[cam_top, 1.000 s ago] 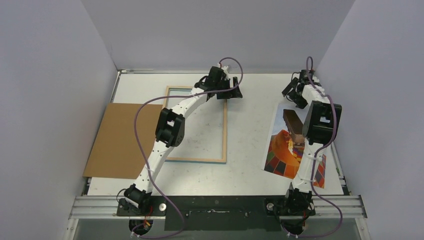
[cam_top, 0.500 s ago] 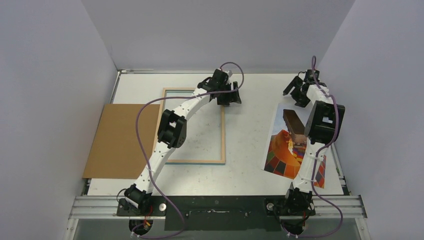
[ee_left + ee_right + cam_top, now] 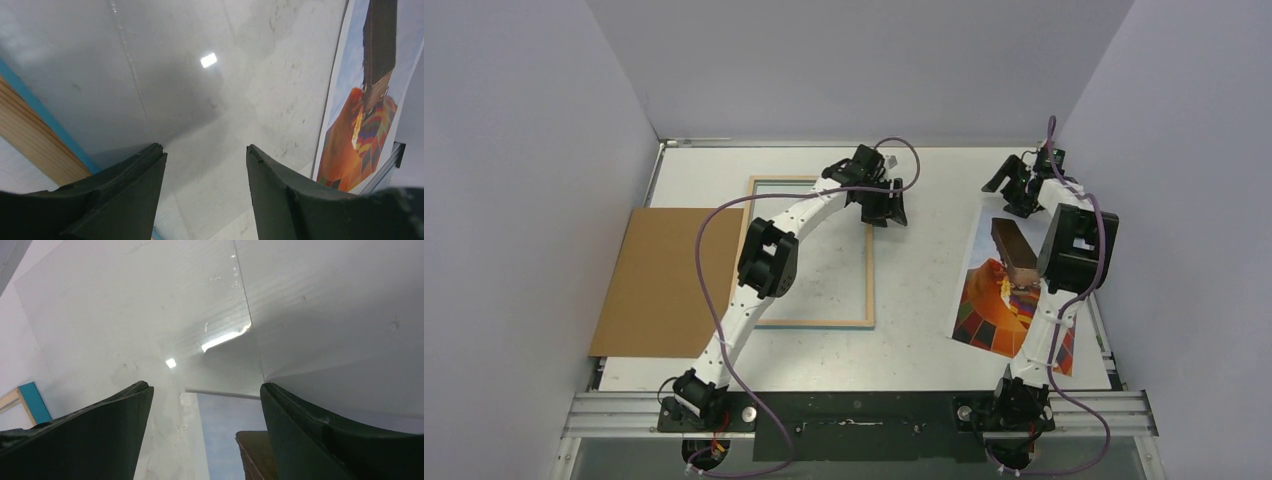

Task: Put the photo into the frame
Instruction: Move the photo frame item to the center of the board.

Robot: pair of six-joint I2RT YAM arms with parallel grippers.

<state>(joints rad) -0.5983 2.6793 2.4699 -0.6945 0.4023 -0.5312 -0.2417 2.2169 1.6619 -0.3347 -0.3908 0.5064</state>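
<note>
The photo [image 3: 980, 305], an orange balloon print with a white edge, lies flat at the table's right, partly under my right arm. The frame [image 3: 871, 272] lies wood side up at the centre, its blue edge [image 3: 47, 120] showing in the left wrist view. My left gripper [image 3: 888, 208] is open and empty, just past the frame's far right corner, with the photo [image 3: 367, 105] off to its right. My right gripper [image 3: 1010, 192] hangs open over the photo's far end [image 3: 222, 427], holding nothing.
A plain brown backing board [image 3: 664, 280] lies at the left, overhanging the table's left edge beside the frame. Grey walls close in the table on three sides. A metal rail [image 3: 854, 410] with both arm bases runs along the near edge.
My left gripper has moved nearer, off the frame's far right corner. The frame's far end has shifted slightly left. The right gripper has barely moved.
</note>
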